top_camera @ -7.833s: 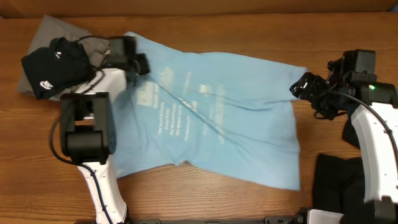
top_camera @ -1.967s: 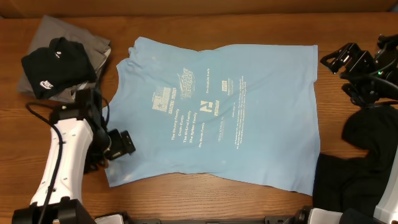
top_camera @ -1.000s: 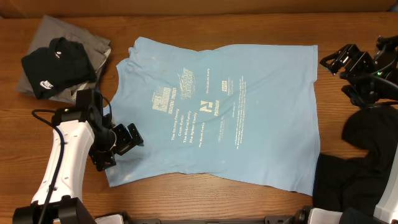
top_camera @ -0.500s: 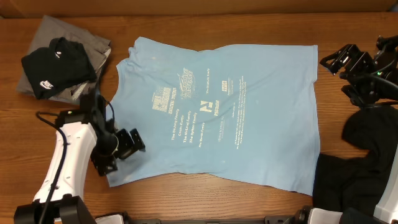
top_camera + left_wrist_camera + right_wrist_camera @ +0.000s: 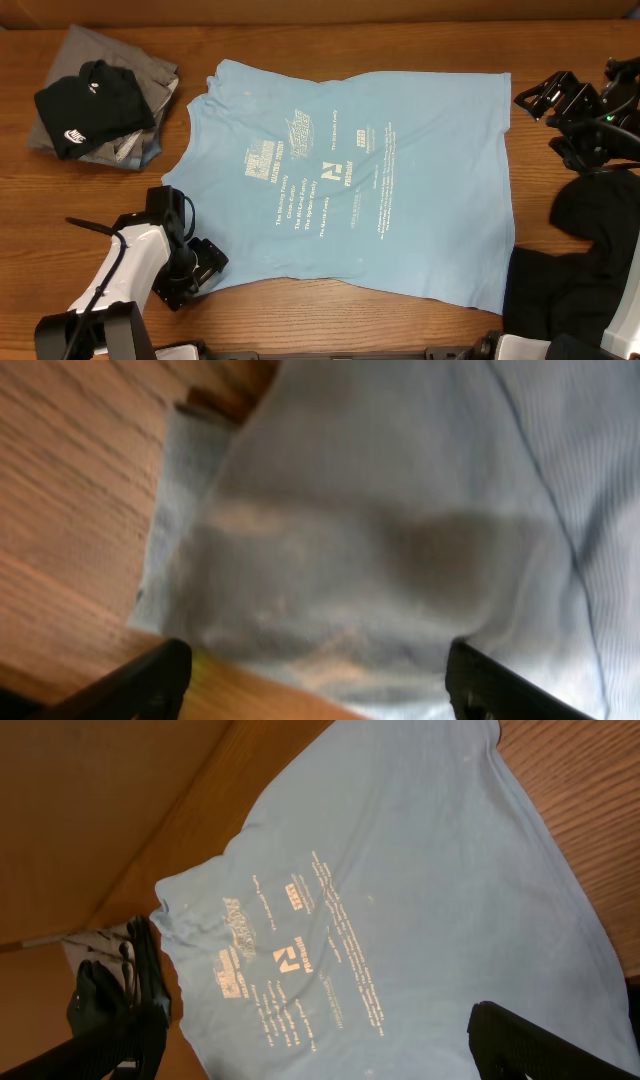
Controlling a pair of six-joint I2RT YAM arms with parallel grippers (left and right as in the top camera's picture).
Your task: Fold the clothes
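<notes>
The large light blue T-shirt (image 5: 350,180) with pale printed text lies spread flat in the middle of the table. My left gripper (image 5: 203,264) is low at the shirt's near left corner, its fingers wide apart, with the blue cloth (image 5: 380,530) just ahead of the open jaws (image 5: 318,682). My right gripper (image 5: 543,96) hangs open beside the shirt's far right corner, above the table. In the right wrist view part of the shirt (image 5: 400,920) shows between its open fingers (image 5: 310,1055). Black clothes (image 5: 590,260) lie at the right.
A folded black shirt with a white logo (image 5: 88,105) sits on a grey garment (image 5: 100,50) at the far left. A wall runs along the table's far edge (image 5: 320,10). Bare wood (image 5: 330,320) shows along the front edge.
My left arm has drawn back toward the front edge, moving its gripper down along the shirt's left side to the near left corner. The right arm has risen, and the shirt has been spread flat.
</notes>
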